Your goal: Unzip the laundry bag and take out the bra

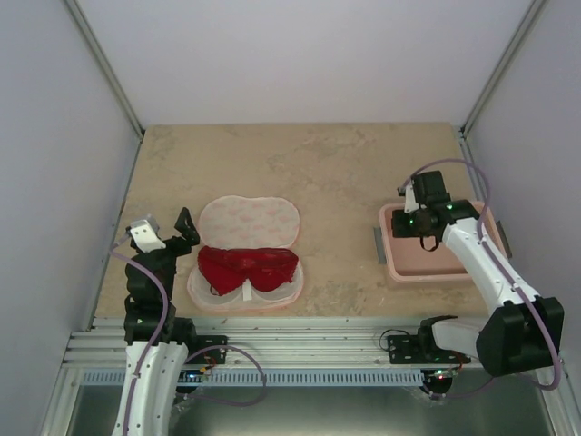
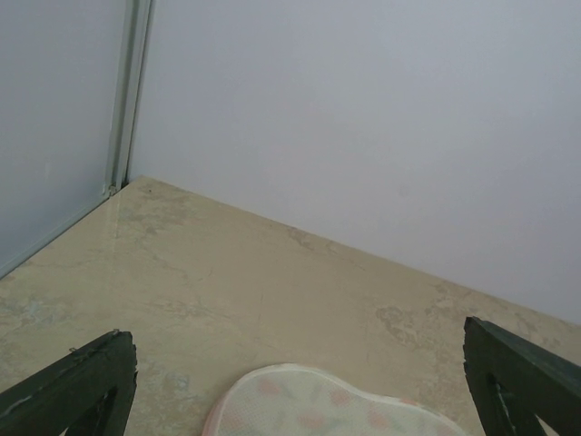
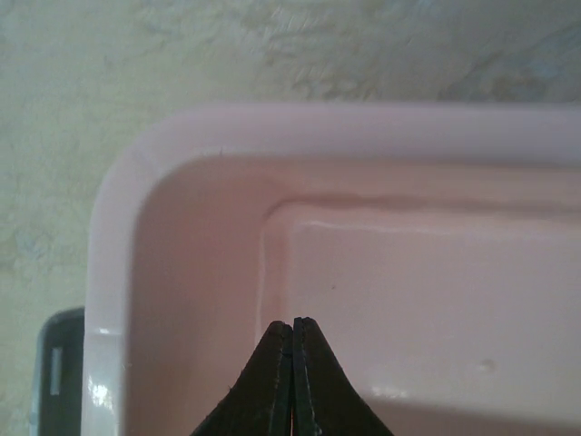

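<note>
The zip work looks done: the laundry bag [image 1: 250, 222] lies folded open on the bench [image 1: 345, 173], its 2 halves spread flat, the pale lining up. The dark red bra [image 1: 247, 268] sits in the near half, both cups showing, nothing over it. So the step in hand, I'd judge, is taking the bra out.

The left end effector [image 1: 168, 227] hangs just beside the bag's left edge, jaws spread as wide as they go and holding nothing. Its wrist camera looks past the far lobe of the bag toward the back wall, so the bra is below and to the right of it, near but not touching. The right end effector [image 3: 292, 381] is well apart, over the corner of the pink plastic tub [image 3: 272, 127], fingers pressed tight together with nothing between them.

The next move, to my eye, falls to the right arm, to shift the pink tub left toward the bag; for the left arm: tip down, slide right over the near cup and pinch the soft fabric without catching the lining under it.
</note>
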